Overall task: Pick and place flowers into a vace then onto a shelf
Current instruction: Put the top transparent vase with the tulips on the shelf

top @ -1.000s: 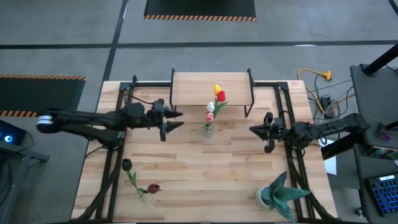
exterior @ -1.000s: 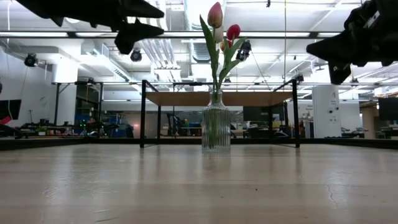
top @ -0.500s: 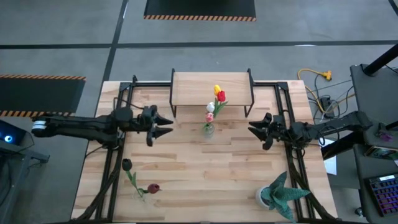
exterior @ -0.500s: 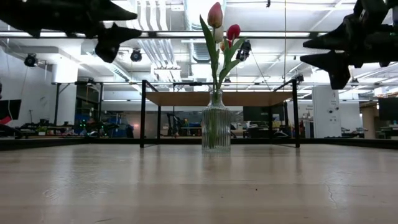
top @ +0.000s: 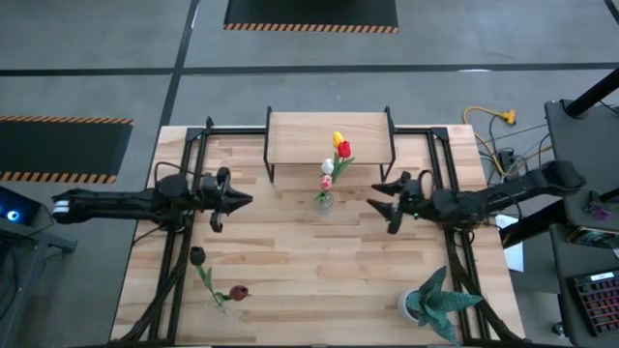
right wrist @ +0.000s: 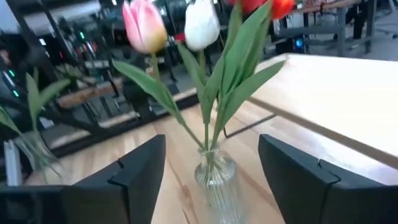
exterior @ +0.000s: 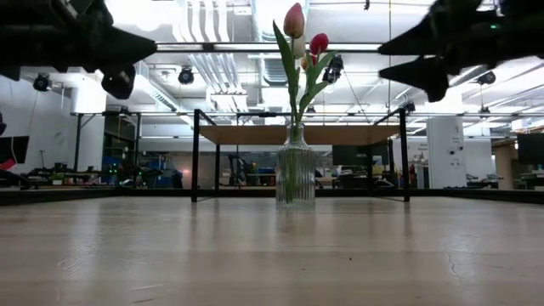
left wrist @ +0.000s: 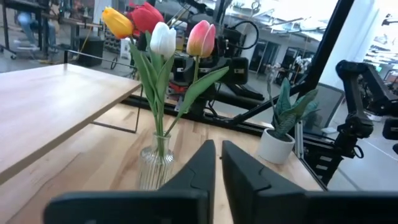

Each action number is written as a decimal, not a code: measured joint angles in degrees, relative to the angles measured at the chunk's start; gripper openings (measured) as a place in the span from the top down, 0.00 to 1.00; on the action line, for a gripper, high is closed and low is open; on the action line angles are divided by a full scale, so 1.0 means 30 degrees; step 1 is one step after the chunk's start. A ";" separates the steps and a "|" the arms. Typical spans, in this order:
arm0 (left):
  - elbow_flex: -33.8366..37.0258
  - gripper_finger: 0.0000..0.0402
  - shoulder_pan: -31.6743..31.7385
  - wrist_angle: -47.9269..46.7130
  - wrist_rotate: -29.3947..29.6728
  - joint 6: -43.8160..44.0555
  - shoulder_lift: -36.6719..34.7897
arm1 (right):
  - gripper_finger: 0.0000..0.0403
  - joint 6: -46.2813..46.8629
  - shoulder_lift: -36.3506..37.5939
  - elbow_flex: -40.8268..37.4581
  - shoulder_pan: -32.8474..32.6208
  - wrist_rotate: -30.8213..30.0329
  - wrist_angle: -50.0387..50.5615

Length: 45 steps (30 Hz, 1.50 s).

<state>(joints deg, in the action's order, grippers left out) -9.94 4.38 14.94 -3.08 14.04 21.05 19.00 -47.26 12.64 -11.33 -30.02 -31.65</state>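
A ribbed glass vase (top: 324,200) stands on the table just on the near side of the shelf (top: 300,135). It holds several flowers (top: 338,153): yellow, red, white and pink tulips (left wrist: 163,38). Two more flowers, one maroon (top: 198,257) and one red (top: 238,292), stand in a second glass vase at the near left. My left gripper (top: 244,200) is shut on nothing and hangs level to the left of the vase, pointing at it. My right gripper (top: 377,203) is open to the right of the vase, also pointing at it, and stands clear of it.
A teal-green potted plant (top: 435,304) stands at the table's near right corner. Black frame rails (top: 179,261) run along the table's left and right sides. Bare planks lie between the vase and the near edge.
My left gripper has drawn back from the vase toward the table's left edge and has shut on nothing. My right gripper has moved toward the vase, a little toward the table's left, and has opened. The vase and flowers have stayed put.
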 joint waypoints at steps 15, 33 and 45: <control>0.0783 1.00 -0.0007 -0.0007 0.0010 0.0000 -0.2211 | 0.37 0.0506 -1.1519 0.5618 0.0000 -0.0171 0.0010; 0.0579 1.00 0.0000 -0.0048 -0.0004 0.1012 -0.2195 | 0.15 0.2378 -1.7631 0.9508 0.0015 -0.5498 -0.0084; 0.0586 1.00 0.0000 -0.0073 -0.0004 0.1359 -0.2173 | 0.09 0.2509 -1.9390 1.0288 0.0311 -0.5493 -0.0116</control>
<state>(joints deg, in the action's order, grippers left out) -8.19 4.38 14.72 -3.09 18.12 14.53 26.52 -105.44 43.50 -10.40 -46.50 -31.99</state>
